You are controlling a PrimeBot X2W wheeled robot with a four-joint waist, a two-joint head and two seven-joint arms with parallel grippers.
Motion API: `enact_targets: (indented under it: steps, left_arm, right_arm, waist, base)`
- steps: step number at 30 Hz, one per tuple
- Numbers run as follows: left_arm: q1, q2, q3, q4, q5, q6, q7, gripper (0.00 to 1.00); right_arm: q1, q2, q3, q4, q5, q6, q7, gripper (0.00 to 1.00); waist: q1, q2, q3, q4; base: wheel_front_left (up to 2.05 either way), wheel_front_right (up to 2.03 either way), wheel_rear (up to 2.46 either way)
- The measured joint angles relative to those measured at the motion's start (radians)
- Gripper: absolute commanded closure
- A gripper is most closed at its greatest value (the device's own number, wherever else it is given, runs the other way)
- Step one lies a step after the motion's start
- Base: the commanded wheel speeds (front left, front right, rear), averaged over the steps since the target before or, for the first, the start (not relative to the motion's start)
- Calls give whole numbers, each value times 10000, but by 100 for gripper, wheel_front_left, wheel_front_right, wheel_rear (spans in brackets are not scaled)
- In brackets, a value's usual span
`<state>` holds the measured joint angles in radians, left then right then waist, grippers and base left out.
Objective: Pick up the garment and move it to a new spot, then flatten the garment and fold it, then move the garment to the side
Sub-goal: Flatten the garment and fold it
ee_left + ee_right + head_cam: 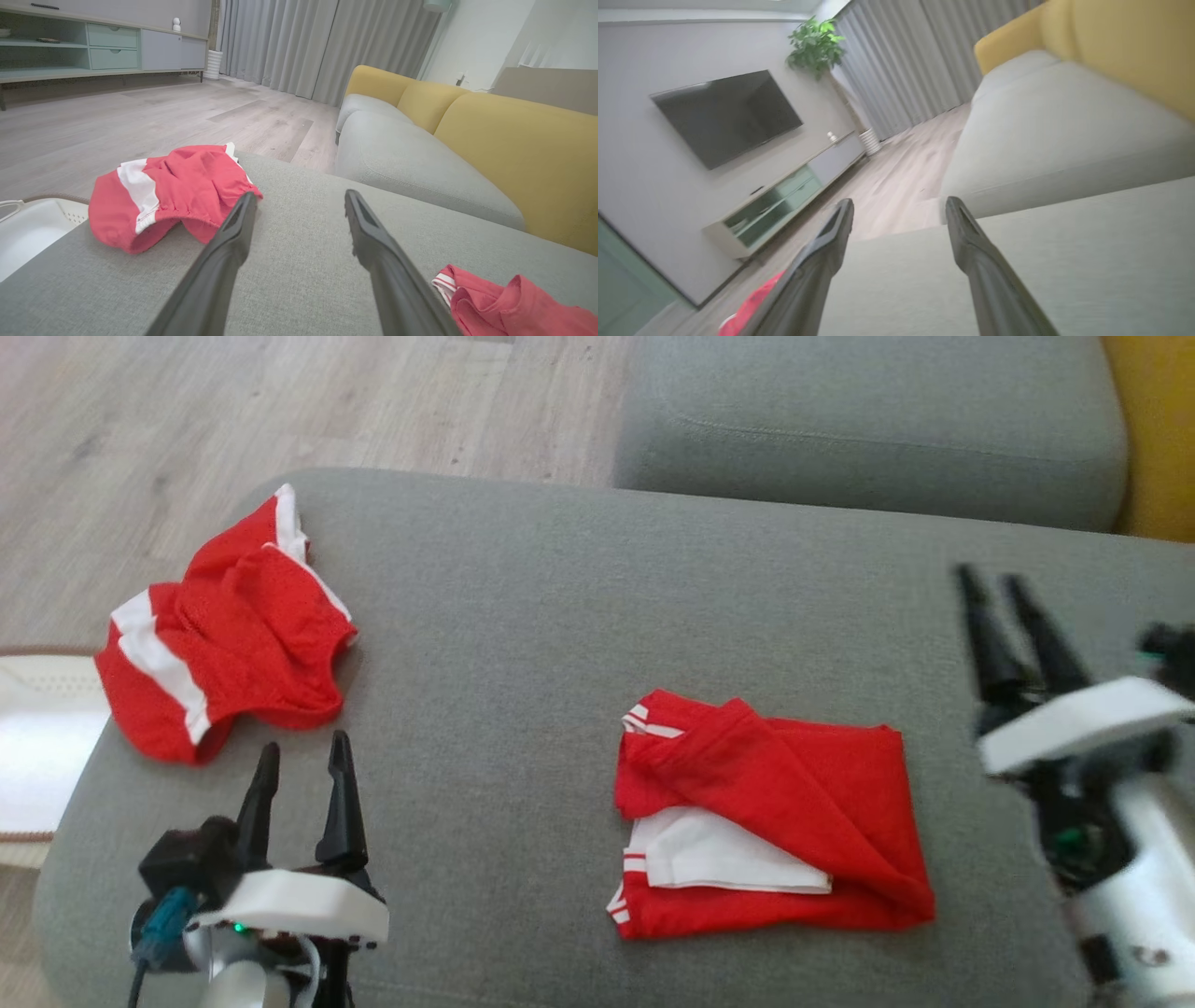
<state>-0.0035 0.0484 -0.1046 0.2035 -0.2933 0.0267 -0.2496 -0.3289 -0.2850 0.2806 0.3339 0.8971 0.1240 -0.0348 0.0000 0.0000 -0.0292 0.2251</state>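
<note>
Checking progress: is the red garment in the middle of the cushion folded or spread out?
Folded. The red garment lies as a compact rectangle on the grey cushion, its layers doubled over with white showing between them.

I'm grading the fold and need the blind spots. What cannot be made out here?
- Folded red-and-white cloth garment: lower layers hidden by its own top flap, head view; cut by the bottom edge, left wrist view.
- Crumpled red-and-white garment: near hem hidden behind a finger of the left gripper, left wrist view.
- Right gripper: motion-blurred, head view.
- White basket: cut by the left edge, glare-washed, head view.
</note>
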Motion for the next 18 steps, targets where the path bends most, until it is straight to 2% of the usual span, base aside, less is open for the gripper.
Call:
enact_targets:
  steps: [4, 8, 9, 10, 11, 14, 18]
  left_arm:
    - [9, 0, 40, -61, 0, -4, 0, 0]
    - [13, 0, 52, -84, 0, -6, 0, 0]
    - [13, 0, 44, -84, 0, -6, 0, 0]
    - [13, 0, 40, -82, 2, -8, 0, 0]
    - [12, 0, 31, -82, 2, -8, 0, 0]
    - [10, 2, -56, -77, 2, -17, 0, 0]
    - [-1, 0, -128, -56, 10, -38, 0, 0]
  right_arm:
    - [460, -493, -941, 336, -784, 0, -165, 0]
    - [885, -194, -1302, 922, -489, 0, 633, 0]
    - [919, -42, -1329, 1037, -297, 0, 867, 7]
    - [914, 157, -1400, 1150, 29, 0, 1168, 58]
    - [894, 370, -1484, 1264, 508, 0, 1592, 100]
    - [667, 744, -1549, 1969, 1396, 0, 3058, 100]
    - [-203, 823, -1565, 3317, 2033, 0, 5578, 100]
  waist:
    - [0, 0, -52, -180]
    - [0, 0, -34, -330]
    - [0, 0, -20, -352]
    - [0, 0, -4, -371]
    - [0, 0, 11, -385]
    - [0, 0, 55, -366]
    - [0, 0, 141, -111]
  base:
    - [0, 0, 0]
    - [0, 0, 0]
    - [0, 0, 0]
    - [0, 0, 0]
    - [0, 0, 0]
    - [0, 0, 0]
    - [0, 0, 0]
